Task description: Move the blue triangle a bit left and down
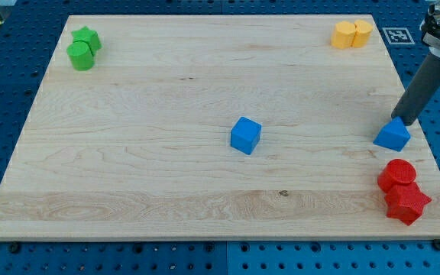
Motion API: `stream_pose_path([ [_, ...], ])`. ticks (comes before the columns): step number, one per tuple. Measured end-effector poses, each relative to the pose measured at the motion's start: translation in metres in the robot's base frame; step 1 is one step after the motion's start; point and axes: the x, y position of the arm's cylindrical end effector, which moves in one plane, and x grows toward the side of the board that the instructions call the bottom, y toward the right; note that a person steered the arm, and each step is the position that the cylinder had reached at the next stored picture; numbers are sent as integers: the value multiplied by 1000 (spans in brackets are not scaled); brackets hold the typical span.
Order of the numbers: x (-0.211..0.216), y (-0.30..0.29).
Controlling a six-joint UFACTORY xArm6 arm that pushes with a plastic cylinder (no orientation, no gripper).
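I've got a pale wooden board [166, 168] sitting on a blue pegboard bench [6, 99]. On the wood: two green blocks [83, 48] touching at the view's top left, two yellow ones [352, 33] touching at top right, a blue cube [245, 135] near the middle, a blue triangle [393, 135] by the right edge, and two red blocks [402, 191] huddled bottom right.
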Motion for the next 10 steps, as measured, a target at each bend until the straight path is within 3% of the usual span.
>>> stream_pose_path([
  [10,23,-20],
])
